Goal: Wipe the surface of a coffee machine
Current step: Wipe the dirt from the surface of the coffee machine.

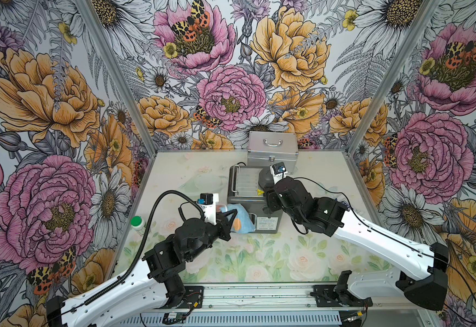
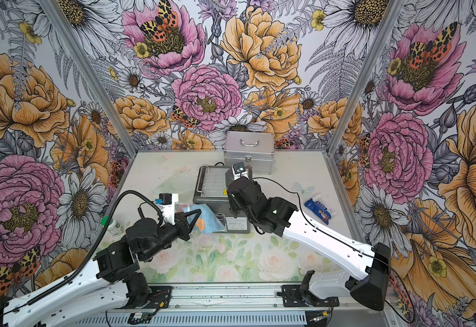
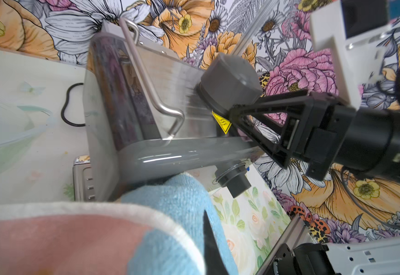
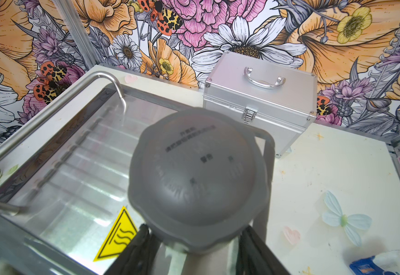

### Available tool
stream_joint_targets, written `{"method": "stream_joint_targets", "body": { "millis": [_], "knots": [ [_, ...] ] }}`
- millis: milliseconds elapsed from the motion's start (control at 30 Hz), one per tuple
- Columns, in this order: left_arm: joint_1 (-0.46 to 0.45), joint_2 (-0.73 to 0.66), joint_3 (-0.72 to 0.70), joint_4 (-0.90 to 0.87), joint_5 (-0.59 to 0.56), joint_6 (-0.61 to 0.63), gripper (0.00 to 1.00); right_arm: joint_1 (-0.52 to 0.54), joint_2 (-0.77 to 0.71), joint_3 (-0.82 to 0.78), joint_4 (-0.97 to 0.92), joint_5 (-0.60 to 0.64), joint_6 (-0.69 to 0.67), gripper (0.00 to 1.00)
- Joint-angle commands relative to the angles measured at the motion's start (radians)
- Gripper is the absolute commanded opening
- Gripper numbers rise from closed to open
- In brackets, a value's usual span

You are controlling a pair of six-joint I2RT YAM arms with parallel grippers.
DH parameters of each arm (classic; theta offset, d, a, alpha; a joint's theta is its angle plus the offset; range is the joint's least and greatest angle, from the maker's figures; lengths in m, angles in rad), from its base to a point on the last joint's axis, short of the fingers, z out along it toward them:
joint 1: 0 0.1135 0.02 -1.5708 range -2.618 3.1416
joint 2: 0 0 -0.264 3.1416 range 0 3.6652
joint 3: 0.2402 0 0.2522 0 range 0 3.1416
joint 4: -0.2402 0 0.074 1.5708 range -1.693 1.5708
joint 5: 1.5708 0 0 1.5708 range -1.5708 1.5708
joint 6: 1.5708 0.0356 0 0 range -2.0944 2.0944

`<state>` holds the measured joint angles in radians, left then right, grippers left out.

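Nearest the robot, the left gripper (image 1: 232, 222) is clamped tight on a blue cloth (image 1: 242, 219), which lies against the near left corner of the coffee machine (image 1: 246, 184). A green-capped bottle (image 1: 137, 223) stands well apart on the left side. The machine sits mid-table with its white label (image 1: 266, 223) and round knob (image 3: 234, 181) facing the robot. Its rail handle (image 3: 146, 78) runs near to far along the left side, but the views do not settle its long axis. The label's print is too small to read.

The right gripper (image 4: 196, 252) straddles the grey dome cap (image 4: 199, 171), with a black finger (image 4: 141, 247) on either side. Only the right wrist view shows the dark characters on the cap, which are too blurred to read, and beside it a yellow warning triangle (image 4: 116, 234) with wavy lines. A top view shows a blue-and-white packet (image 2: 320, 211) on the right side. A silver case (image 1: 272, 148) stands just behind the machine.
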<state>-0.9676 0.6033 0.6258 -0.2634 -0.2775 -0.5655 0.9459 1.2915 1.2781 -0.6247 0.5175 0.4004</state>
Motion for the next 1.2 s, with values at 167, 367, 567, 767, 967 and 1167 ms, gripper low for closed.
{"method": "stream_joint_targets", "body": {
  "millis": [167, 367, 567, 767, 967, 1167],
  "knots": [
    [0.166, -0.170, -0.023, -0.191, 0.058, -0.015, 0.00, -0.002, 0.027, -0.006, 0.016, -0.023, 0.008, 0.61],
    [0.198, -0.059, 0.020, -0.130, 0.136, -0.015, 0.00, 0.000, 0.047, 0.011, 0.015, -0.041, 0.007, 0.61],
    [0.137, 0.058, 0.040, 0.000, 0.151, -0.028, 0.00, 0.005, 0.069, 0.023, 0.017, -0.048, 0.008, 0.61],
    [-0.057, 0.132, 0.051, 0.082, 0.080, -0.021, 0.00, 0.011, 0.065, 0.020, 0.016, -0.048, 0.008, 0.61],
    [-0.146, 0.050, 0.087, -0.091, -0.063, -0.059, 0.00, 0.011, 0.017, 0.012, 0.005, -0.069, 0.020, 0.62],
    [-0.187, -0.069, 0.099, -0.203, 0.013, -0.139, 0.00, 0.022, -0.057, -0.007, -0.050, -0.062, 0.040, 0.63]
  ]
}}
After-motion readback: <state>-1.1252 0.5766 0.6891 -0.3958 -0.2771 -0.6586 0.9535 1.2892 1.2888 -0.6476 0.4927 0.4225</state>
